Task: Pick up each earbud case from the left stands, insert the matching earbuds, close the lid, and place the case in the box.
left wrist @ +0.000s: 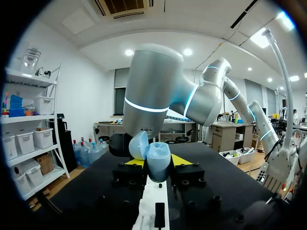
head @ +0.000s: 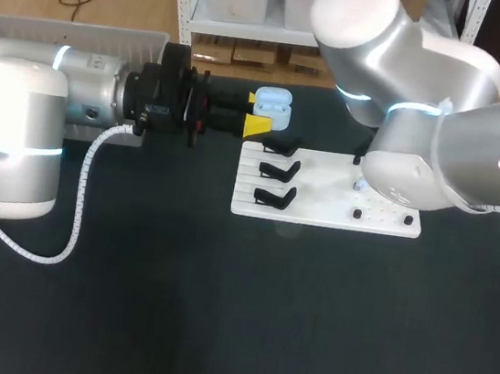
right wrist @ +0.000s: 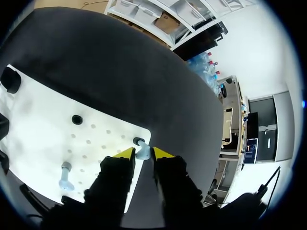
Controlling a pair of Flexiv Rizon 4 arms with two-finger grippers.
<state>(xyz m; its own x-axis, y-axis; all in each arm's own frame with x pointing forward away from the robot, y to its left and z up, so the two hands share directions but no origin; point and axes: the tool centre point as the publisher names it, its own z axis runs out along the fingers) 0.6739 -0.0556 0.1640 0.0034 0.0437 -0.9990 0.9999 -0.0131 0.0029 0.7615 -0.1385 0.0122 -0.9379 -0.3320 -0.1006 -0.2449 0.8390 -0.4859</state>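
Earbud (right wrist: 142, 154) in right gripper (right wrist: 144, 152): wrist-view only

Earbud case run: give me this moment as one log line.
left gripper: shut on open light-blue earbud case | right gripper: around earbud on white board, grip unclear | second earbud: on board

head camera looks down from behind; only the right wrist camera sits close to the shared white board (head: 322, 201).
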